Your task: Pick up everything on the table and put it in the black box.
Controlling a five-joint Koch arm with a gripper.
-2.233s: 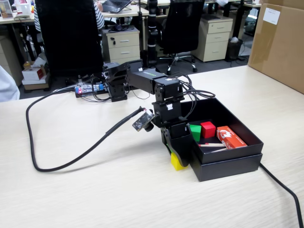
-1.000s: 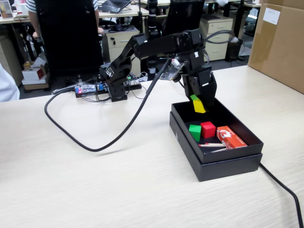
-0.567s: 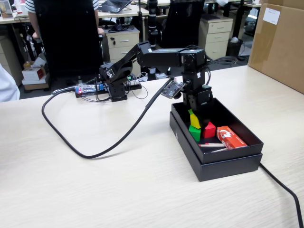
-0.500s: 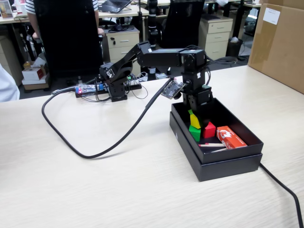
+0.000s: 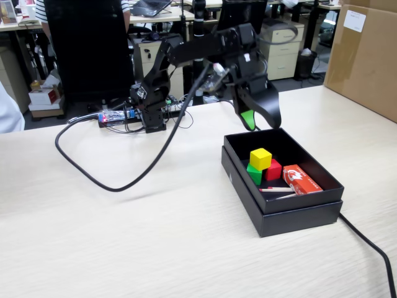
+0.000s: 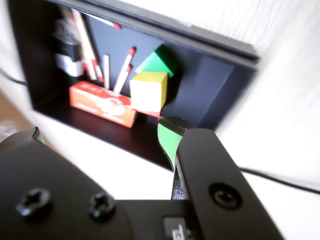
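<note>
The black box (image 5: 298, 210) stands on the table at the right of the fixed view. Inside it the yellow cube (image 5: 260, 159) rests on top of the green cube (image 5: 253, 174) and the red cube (image 5: 274, 169). My gripper (image 5: 259, 120) hangs open and empty above the box's far end, apart from the cubes. In the wrist view the gripper (image 6: 100, 131) shows wide-spread green-padded fingertips (image 6: 167, 137). Past them lie the black box (image 6: 210, 85), the yellow cube (image 6: 147, 90) and the green cube (image 6: 159, 62). The red cube is almost hidden under the yellow one there.
A red-and-white packet (image 5: 301, 179) and loose matches (image 5: 276, 189) also lie in the box. A big brown carton (image 5: 366, 56) stands at the far right. A black cable (image 5: 93, 177) loops over the table's left, and another (image 5: 372, 248) runs off the front right.
The gripper carried the yellow cube from the table into the box, let go of it on top of the other two cubes, then opened and rose clear above the box.
</note>
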